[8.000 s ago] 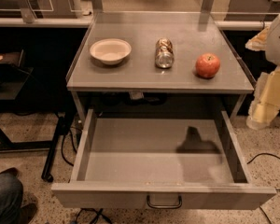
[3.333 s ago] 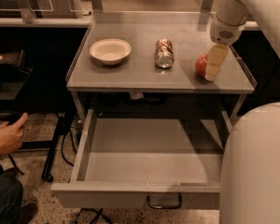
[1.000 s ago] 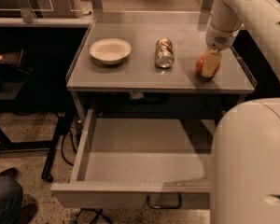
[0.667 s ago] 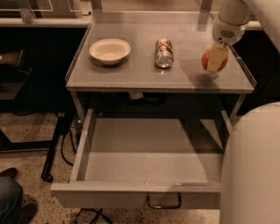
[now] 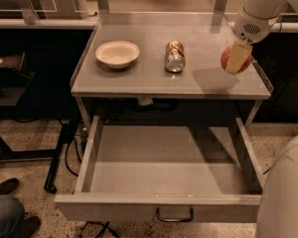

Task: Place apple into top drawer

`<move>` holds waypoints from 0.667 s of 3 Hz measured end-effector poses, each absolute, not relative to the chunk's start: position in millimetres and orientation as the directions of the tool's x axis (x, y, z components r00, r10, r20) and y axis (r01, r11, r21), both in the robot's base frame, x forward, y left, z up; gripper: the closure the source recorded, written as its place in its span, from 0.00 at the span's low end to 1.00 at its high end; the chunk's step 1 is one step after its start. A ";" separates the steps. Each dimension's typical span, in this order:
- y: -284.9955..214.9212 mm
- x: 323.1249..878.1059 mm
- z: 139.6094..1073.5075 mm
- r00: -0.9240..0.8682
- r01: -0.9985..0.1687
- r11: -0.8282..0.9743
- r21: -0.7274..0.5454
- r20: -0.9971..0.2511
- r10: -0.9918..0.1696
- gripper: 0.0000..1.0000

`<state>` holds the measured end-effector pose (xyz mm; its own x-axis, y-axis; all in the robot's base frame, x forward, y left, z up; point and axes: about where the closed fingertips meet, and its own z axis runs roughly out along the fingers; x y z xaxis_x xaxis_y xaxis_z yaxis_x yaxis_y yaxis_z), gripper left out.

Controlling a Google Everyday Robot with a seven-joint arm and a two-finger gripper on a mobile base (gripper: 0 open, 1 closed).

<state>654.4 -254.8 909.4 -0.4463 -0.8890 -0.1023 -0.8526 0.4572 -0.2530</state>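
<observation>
The red-orange apple [image 5: 229, 59] hangs in the air above the right end of the grey table top [image 5: 139, 78], casting a shadow below it. My gripper [image 5: 237, 58] is shut on the apple, one pale finger [image 5: 238, 58] crossing its front. The white arm reaches in from the upper right. The top drawer [image 5: 164, 175] is pulled fully open below the table top and is empty inside. Its dark curved handle [image 5: 174, 216] sits at the middle of the front panel.
A white bowl [image 5: 117, 53] stands on the left part of the table top. A silver-brown drinks can [image 5: 175, 56] lies on its side in the middle. A white part of the robot's body [image 5: 283, 192] fills the lower right corner. A person's shoe and knee [image 5: 7, 214] show at lower left.
The gripper closed on the apple on the table top and has lifted it off the surface. The apple now hangs above the table's right end.
</observation>
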 end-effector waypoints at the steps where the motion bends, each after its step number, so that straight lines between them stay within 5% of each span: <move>1: -262.6 622.9 910.7 -0.470 -0.845 0.481 -0.234 -0.106 -0.876 1.00; 2: -266.3 573.9 911.3 -0.481 -0.848 0.488 -0.208 -0.087 -0.872 1.00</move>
<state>573.9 -266.3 911.3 -0.4814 -0.8722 -0.0866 -0.8476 0.4884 -0.2076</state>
